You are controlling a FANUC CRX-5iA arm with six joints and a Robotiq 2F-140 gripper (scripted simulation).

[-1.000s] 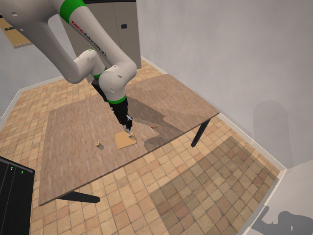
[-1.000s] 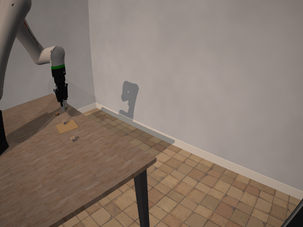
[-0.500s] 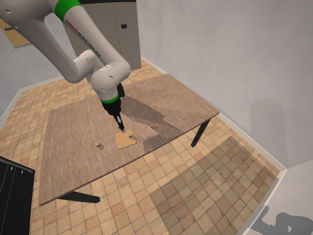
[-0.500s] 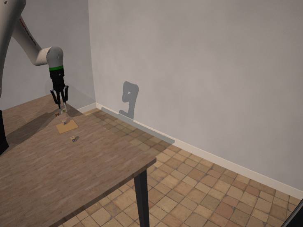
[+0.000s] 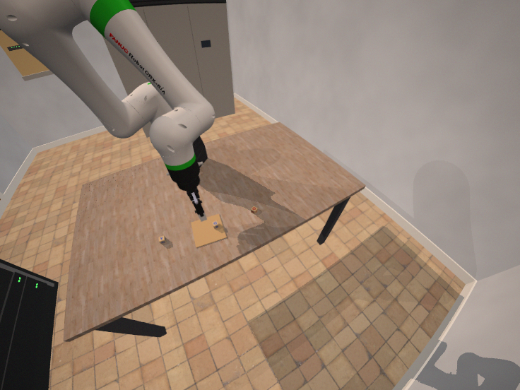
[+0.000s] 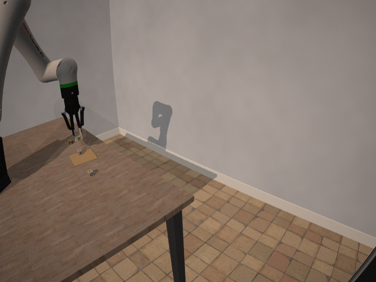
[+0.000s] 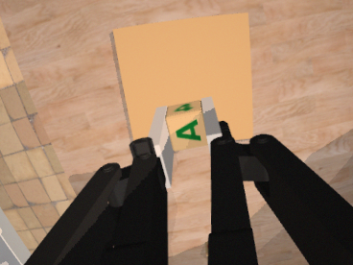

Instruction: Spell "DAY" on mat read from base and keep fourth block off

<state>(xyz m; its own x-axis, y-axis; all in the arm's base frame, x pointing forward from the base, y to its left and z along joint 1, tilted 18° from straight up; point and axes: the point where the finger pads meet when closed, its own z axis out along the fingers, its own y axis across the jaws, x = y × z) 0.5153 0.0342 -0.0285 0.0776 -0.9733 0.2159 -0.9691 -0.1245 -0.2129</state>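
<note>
Small wooden cube with green "A" (image 7: 187, 128) is clamped in the black two-finger gripper (image 7: 186, 139), held in the air above the near edge of the flat tan square mat (image 5: 208, 230). Wooden cube with blue letter (image 5: 215, 224) sits flat on the mat's right part. Wooden cube with orange letter (image 5: 253, 208) lies off the mat toward the table's right edge; fourth wooden cube with blue mark (image 5: 162, 239) lies off it on the left.

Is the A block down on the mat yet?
No. The gripper is shut on the A block, held above the mat's near edge.
</note>
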